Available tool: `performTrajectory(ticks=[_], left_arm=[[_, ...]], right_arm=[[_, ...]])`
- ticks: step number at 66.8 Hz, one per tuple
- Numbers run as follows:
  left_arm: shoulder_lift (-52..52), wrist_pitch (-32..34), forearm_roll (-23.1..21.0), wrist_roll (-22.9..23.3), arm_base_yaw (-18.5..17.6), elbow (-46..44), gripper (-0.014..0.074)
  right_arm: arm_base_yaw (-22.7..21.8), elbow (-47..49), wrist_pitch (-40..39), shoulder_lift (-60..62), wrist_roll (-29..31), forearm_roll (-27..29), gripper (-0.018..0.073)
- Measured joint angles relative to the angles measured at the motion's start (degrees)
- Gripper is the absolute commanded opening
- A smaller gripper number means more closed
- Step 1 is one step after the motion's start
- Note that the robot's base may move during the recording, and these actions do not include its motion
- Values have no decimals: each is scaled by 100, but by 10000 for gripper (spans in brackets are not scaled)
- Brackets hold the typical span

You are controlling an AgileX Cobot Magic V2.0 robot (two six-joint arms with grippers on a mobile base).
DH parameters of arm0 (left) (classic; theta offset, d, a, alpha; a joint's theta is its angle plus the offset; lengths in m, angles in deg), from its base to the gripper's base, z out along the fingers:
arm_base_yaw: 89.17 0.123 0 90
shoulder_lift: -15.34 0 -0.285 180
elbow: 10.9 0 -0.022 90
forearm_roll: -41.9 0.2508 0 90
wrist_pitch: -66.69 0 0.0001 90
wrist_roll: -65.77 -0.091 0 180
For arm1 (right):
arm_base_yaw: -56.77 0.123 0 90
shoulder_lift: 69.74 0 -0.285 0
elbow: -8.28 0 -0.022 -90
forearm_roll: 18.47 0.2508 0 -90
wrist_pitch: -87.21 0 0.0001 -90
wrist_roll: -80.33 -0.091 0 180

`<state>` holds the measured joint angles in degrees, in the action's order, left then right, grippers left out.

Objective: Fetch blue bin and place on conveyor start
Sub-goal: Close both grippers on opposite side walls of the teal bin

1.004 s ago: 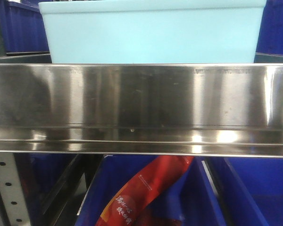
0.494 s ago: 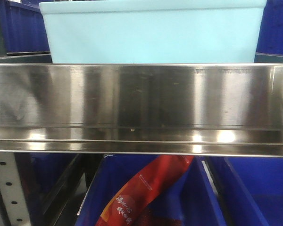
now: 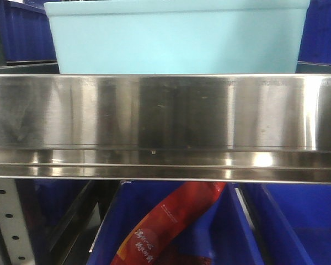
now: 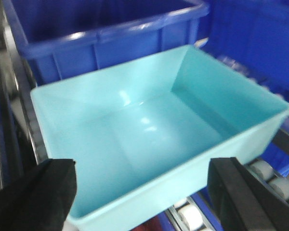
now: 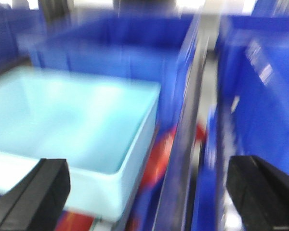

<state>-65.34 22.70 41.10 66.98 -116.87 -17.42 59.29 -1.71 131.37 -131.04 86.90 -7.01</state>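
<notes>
The left gripper (image 4: pixel 142 190), jaws wide, hovers at the near rim of the blue bin (image 3: pixel 176 41), which has barely shifted this past second and sits untouched, the steel shelf lip (image 3: pixel 165 116) just in front of it. The right gripper (image 5: pixel 147 190), also open, is blurred at the bin's right side, so the grasp looks yet to come.

The only writing shows in the front view. It is on a red bag (image 3: pixel 179 212) that lies in a dark blue bin (image 3: pixel 237 232) under the shiny steel shelf (image 3: pixel 165 118). Big white Chinese signs run along the low end of the bag, but they are too blurry to read. A thin line of tiny white print sits higher up on the bag and is too small to read. Faint marks near the top right of the shelf's front cannot be read either.
</notes>
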Motion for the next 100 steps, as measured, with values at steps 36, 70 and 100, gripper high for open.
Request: performTrajectory(ticks=[36,70,100], left_arm=[[-2489,-1616,228,642,929,-2038,463],[-3452,-1222,79,646,1033,-2051,463],[-3536,-1123,79,702,1033,-2060,-111]], right_arm=[[111,3107,2051,-3537,-510,-222,559],[146,3242,1359,-4914,-535,-233,559],[288,3253,1297,-5248,-622,-233,-151]])
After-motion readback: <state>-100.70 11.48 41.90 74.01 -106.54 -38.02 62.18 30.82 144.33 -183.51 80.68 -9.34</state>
